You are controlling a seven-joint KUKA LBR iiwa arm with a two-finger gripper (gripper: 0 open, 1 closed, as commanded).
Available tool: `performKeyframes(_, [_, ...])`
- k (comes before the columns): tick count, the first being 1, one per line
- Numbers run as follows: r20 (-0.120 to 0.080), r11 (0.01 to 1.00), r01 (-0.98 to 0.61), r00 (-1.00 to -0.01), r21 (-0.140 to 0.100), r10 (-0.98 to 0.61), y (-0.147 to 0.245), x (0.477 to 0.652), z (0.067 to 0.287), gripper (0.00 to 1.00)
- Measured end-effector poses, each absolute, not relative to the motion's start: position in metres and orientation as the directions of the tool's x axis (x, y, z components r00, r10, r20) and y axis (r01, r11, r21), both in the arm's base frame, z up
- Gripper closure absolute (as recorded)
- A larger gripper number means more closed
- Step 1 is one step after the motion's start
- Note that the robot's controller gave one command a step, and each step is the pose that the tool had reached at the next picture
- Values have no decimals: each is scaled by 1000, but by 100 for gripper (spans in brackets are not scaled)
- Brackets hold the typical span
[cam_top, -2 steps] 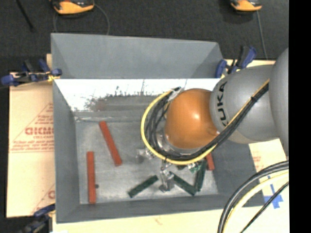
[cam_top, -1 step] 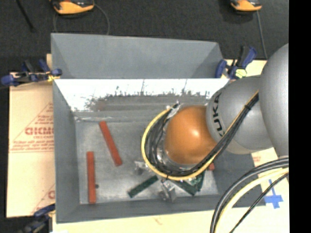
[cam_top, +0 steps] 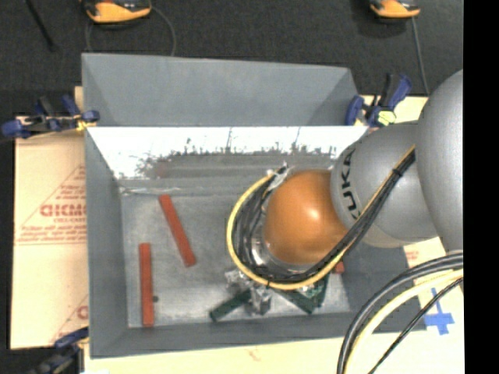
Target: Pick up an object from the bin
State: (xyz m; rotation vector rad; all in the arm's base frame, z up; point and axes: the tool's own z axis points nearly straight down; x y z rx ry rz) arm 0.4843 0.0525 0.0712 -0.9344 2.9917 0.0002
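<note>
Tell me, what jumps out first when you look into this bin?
The big grey arm with its shiny orange cover hangs over the right half of the bin. Its tool sits low by the near wall among dark green pieces. Two red sticks lie apart on the left floor.

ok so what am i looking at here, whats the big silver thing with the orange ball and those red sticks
One camera looks down into a grey metal bin. The silver thing is a robot arm reaching in from the right; the orange ball is a cover on its wrist, with cables looped round it. Its gripper is low near the bin's front wall, beside some dark green pieces. A slanted red stick and a second red stick nearer the left wall lie apart on the floor. Whether anything is held cannot be seen.
</note>
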Motion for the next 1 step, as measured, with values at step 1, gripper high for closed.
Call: performKeyframes(1, [-11,843,-538,-843,-7,-538,25,496,265,100])
